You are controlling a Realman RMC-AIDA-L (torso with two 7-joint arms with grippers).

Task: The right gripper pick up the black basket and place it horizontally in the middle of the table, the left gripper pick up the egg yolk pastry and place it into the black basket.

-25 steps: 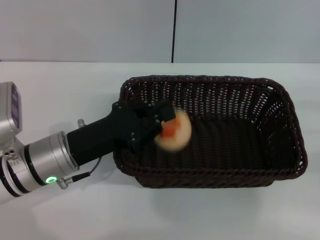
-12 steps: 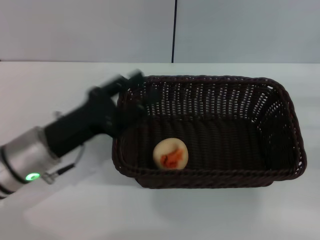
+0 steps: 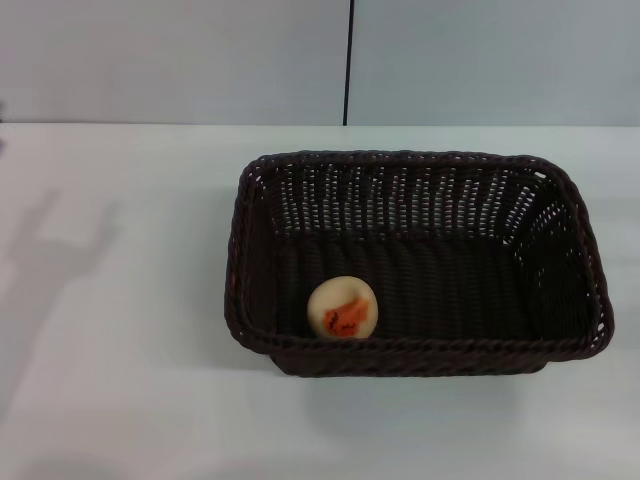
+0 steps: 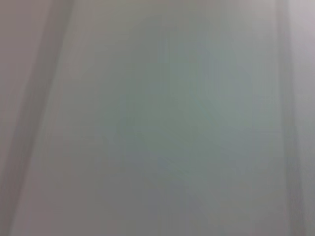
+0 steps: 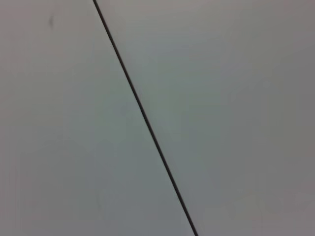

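Observation:
The black basket (image 3: 560, 210) lies lengthwise across the middle of the white table (image 3: 120, 400) in the head view. The egg yolk pastry (image 3: 343, 307) rests on the basket's floor near its front left corner, orange-red patch facing up. Neither gripper shows in any view. Only a faint arm shadow falls on the table at the far left. The left wrist view shows a plain grey surface. The right wrist view shows a grey wall with a thin dark seam (image 5: 142, 113).
A grey back wall (image 3: 180, 60) with a vertical dark seam (image 3: 349, 60) stands behind the table. Bare white tabletop surrounds the basket on all sides.
My left gripper let the pastry drop into the basket, then pulled back to the left and left the head view. The pastry now lies still on the basket floor.

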